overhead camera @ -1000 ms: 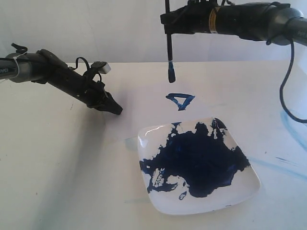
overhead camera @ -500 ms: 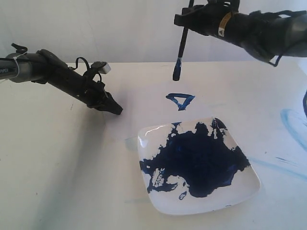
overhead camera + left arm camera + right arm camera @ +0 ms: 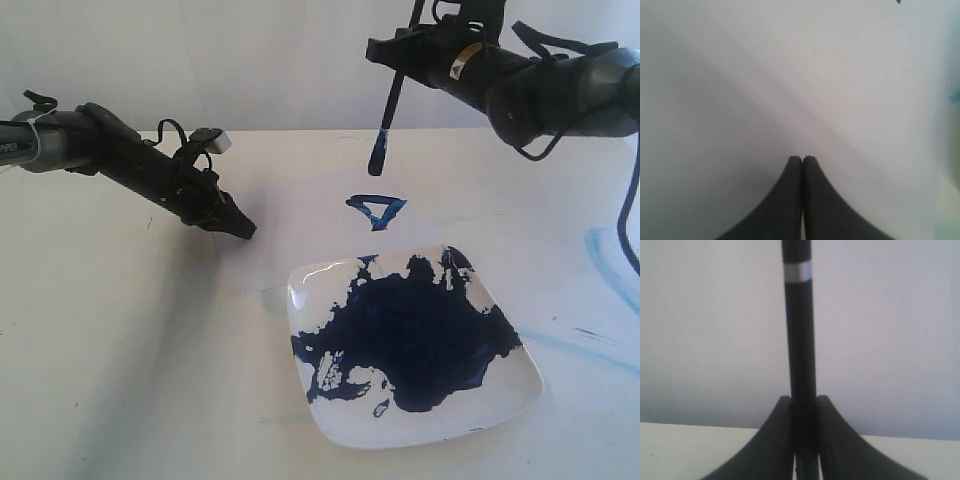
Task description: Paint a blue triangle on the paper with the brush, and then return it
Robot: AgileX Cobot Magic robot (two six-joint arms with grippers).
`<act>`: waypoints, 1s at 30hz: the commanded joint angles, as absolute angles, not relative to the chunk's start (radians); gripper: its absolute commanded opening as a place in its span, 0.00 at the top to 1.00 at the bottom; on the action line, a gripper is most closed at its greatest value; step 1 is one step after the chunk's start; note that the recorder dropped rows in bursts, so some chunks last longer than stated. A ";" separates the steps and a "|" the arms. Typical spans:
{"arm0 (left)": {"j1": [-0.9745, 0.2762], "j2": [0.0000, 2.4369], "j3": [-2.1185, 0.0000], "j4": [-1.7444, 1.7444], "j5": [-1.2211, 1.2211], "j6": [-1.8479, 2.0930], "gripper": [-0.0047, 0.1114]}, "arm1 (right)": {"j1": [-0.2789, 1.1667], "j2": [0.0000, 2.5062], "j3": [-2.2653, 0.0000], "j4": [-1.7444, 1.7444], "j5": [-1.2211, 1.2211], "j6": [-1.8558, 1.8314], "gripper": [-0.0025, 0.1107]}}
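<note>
Both right fingers (image 3: 772, 445) clamp the brush (image 3: 390, 105), now tilted more than before

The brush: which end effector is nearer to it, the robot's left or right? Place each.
Right. The right end effector is shut on the brush, holding it raised, bristles down. The left end effector, shut and empty, hovers off to the brush's left.

Blue triangle (image 3: 376, 210): dark blue outline, unfilled, on pale white paper (image 3: 300, 235).
Plate (image 3: 520, 392): white, with a ragged dark navy paint pool (image 3: 420, 340) and white flecks at its edges.
Brush (image 3: 391, 108): black handle, 1 silver band (image 3: 798, 271), blue-stained bristles.
Left gripper (image 3: 245, 231) and right gripper (image 3: 804, 405): black.
Pale blue smears (image 3: 606, 255) streak the white table (image 3: 100, 360).
</note>
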State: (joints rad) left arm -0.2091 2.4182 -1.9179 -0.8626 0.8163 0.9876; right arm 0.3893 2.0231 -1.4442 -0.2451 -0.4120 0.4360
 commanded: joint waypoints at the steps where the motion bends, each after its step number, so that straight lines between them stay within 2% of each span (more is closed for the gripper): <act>1: -0.212 2.416 -1.915 -0.881 0.830 0.991 0.96 | 0.399 2.035 -1.442 -0.189 -0.443 0.460 0.98; 11: -0.212 2.416 -1.915 -0.884 0.830 0.991 0.96 | 0.451 2.107 -1.442 0.083 -0.509 0.239 0.98; 30: -0.212 2.416 -1.915 -0.884 0.830 0.991 0.96 | 0.457 2.172 -1.442 0.167 -0.581 0.136 0.98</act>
